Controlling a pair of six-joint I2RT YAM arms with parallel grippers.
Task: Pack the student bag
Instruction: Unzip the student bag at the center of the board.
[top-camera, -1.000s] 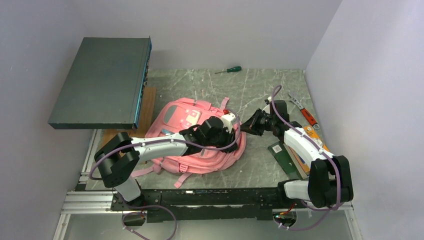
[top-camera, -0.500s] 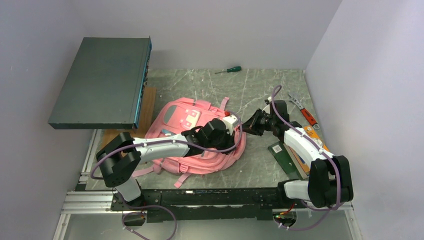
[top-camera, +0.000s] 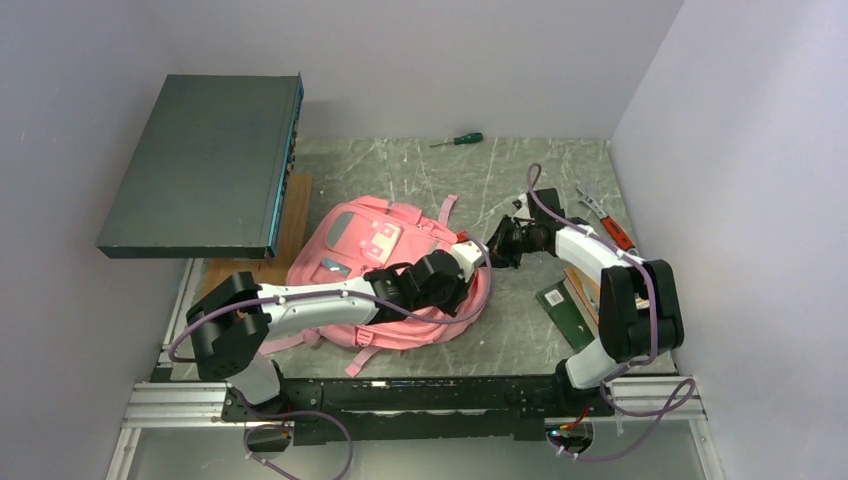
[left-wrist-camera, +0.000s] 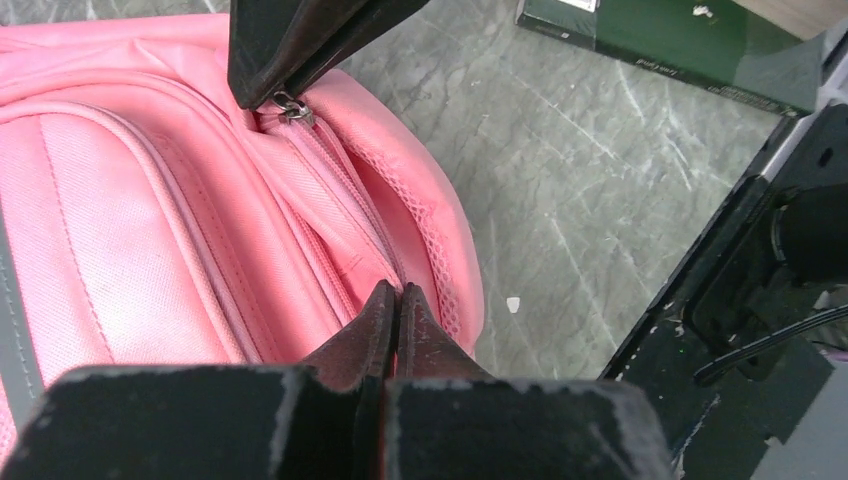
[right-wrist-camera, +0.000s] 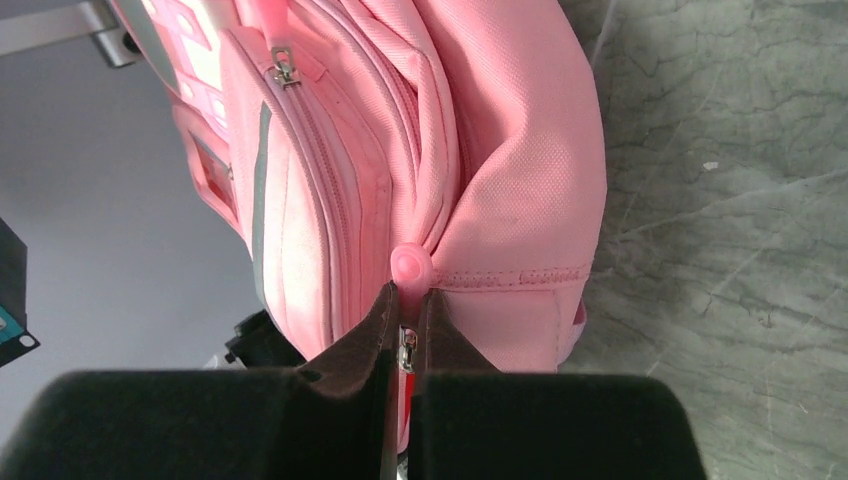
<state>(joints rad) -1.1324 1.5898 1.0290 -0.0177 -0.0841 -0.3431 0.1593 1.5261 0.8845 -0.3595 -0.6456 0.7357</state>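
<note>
Tabletop of grey marble holds the student bag; left fingers closed, right fingers pinching zipper pull.

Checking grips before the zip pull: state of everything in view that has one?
student bag: lying flat, zips closed where visible.
left gripper: shut, tips on bag's zip seam.
right gripper: shut on zipper pull.
screwdriver: lying loose at far edge.
green book: flat, closed.

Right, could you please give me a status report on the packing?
Left pincer shut at zip seam of soft pink fabric backpack. Right pincer shut on pink zip pull. Flat dark green box lies apart, right.
</note>
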